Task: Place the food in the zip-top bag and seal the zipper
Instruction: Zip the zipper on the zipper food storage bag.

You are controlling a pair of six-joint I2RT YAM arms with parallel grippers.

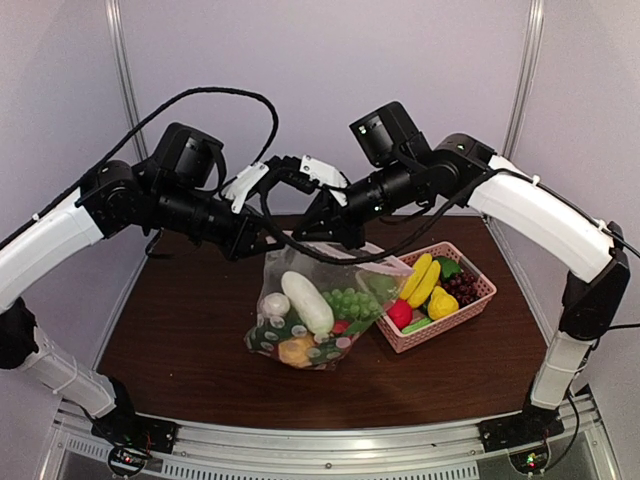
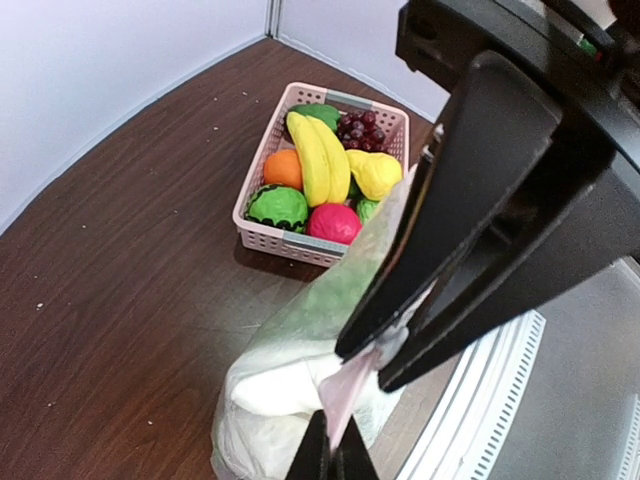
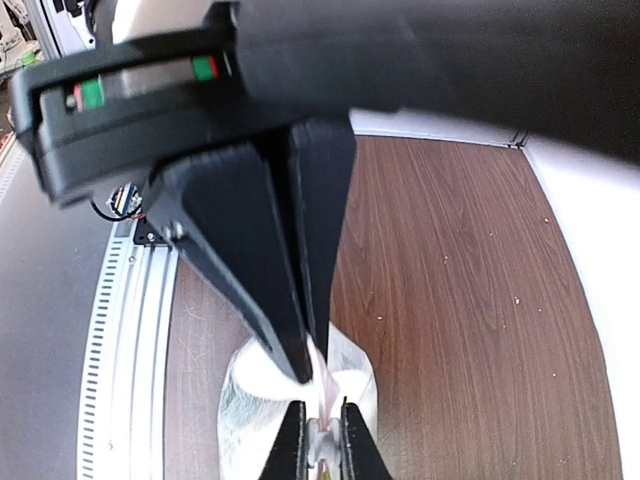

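Observation:
The clear dotted zip-top bag [image 1: 320, 310] hangs from both grippers with its bottom above the table. It holds a long white vegetable [image 1: 307, 300], green grapes [image 1: 352, 302], a white mushroom-like piece [image 1: 274, 303] and a yellow-orange piece [image 1: 297, 350]. My left gripper [image 1: 278, 240] is shut on the pink zip strip [image 2: 345, 395], as its wrist view [image 2: 330, 455] shows. My right gripper [image 1: 312, 235] is close beside it, shut on the small white slider tab [image 3: 320, 442] at the bag's mouth. The bag also shows in the right wrist view [image 3: 250, 400].
A pink lattice basket [image 1: 470, 310] stands right of the bag, holding bananas [image 1: 422, 280], a red fruit [image 1: 400, 313], a yellow piece, dark grapes and green items. It also shows in the left wrist view [image 2: 262, 232]. Bare brown table lies left of the bag. White walls surround the table.

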